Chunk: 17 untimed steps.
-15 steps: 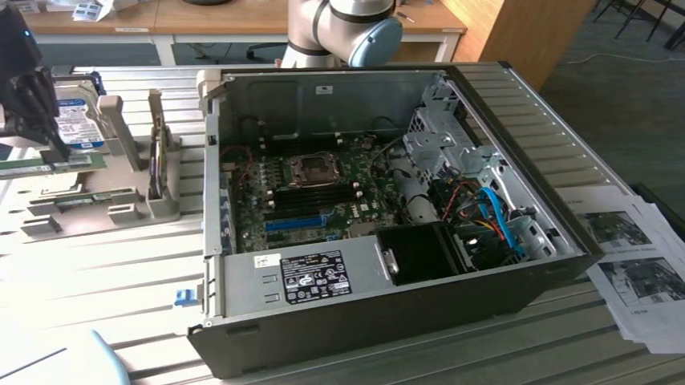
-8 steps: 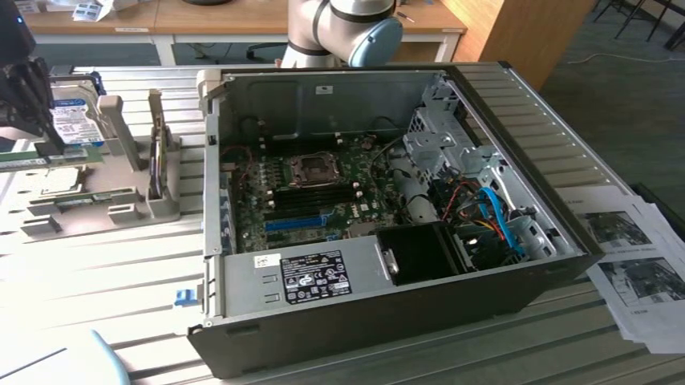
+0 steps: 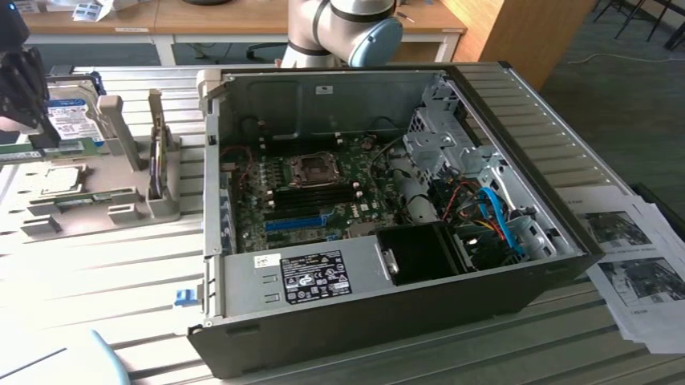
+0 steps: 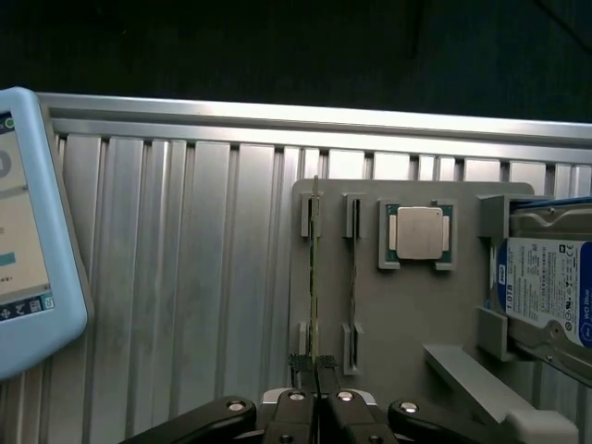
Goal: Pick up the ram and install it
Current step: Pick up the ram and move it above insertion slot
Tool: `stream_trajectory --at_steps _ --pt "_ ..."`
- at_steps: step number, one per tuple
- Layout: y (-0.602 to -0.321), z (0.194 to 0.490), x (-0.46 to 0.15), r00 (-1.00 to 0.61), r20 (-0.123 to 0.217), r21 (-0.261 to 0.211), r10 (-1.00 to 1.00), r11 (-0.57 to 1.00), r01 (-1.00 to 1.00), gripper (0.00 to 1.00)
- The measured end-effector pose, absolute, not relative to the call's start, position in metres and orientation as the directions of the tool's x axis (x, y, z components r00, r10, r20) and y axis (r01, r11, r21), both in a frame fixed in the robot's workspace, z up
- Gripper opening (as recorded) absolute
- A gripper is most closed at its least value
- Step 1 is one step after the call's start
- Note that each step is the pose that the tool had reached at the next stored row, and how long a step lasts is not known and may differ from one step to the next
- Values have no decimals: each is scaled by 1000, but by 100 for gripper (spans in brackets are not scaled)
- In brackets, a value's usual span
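Where the gripper (image 4: 314,372) meets the grey holder (image 4: 407,324), its fingers are closed on the middle of the ram (image 4: 314,268). The ram stands on edge in line with the pair of slots nearest the holder's edge. Whether it is fully seated in them cannot be determined. The rear of the gripper body is cut off by the frame.

A second stick (image 4: 354,277) stands in the neighbouring slots, seen edge-on, so its chips are hidden. Further along the holder lies a square processor chip (image 4: 419,233). At the holder's far side, a hard drive (image 4: 546,296) is partly out of frame. Its blue-and-white label reads "WD Blue"; the finer print is illegible. A light-blue tablet (image 4: 28,231) lies well apart from the holder, partly cut off, and its screen text is unreadable.

The holder rests on a ribbed aluminium table (image 4: 185,277). An open computer case (image 3: 354,329) stands beside the holder, on the exterior view's right. The case carries a black sticker (image 3: 316,277) with print too fine to read. Printed sheets (image 3: 637,273) lie beyond the case. Wooden desks (image 3: 214,20) and dark carpet (image 3: 631,88) lie behind.
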<state>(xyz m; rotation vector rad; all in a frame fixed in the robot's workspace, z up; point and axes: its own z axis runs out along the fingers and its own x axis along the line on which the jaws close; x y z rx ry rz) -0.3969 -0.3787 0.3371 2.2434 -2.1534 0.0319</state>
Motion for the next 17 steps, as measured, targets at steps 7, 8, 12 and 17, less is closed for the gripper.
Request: stream_trajectory --at_steps 7,8,12,17 --pt "-379 347 -397 41 37 9 -998 -41 -999 11" --pt "-379 348 -397 41 37 9 -998 -41 -999 11" --pt "-379 355 -397 41 37 9 -998 -41 -999 11" --pt "-379 364 -397 41 37 9 -998 -41 -999 11"
